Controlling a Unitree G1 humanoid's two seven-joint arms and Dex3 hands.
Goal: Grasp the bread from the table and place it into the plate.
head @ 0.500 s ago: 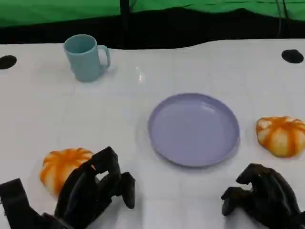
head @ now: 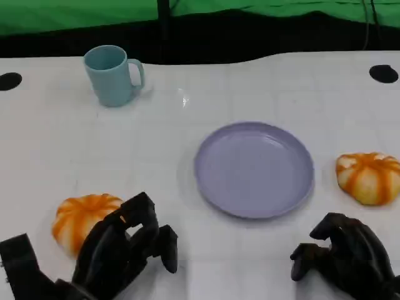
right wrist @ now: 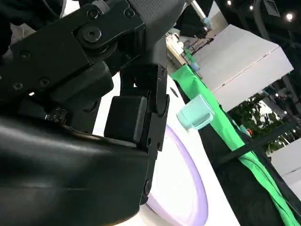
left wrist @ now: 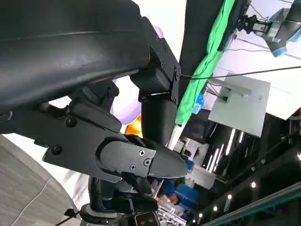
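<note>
**Two breads on the table, plate in the middle**

On the left side of the white table lies an orange and white bread. It looks like a little pumpkin. The left hand is right next to it, low at the near edge. Its black fingers are curled inward and they hold nothing. The hand covers a bit of the bread's near side, but it is hard to tell if it touches the bread.

Farther back on the left stands a light blue mug. It stands upright, with its handle on the right side. It is well away from the bread.

In the middle of the table sits the purple plate. Nothing lies in it. The right wrist view shows the plate's rim and the mug behind it, past the black hand parts.

On the right, near the table's edge, lies a second bread. It is just beside the plate but does not touch it.

The right hand is at the near right corner. Its fingers are curled in too, and it holds nothing. It is near the second bread, but apart from it.

Behind the table hangs a green cloth over a black strip.
</note>
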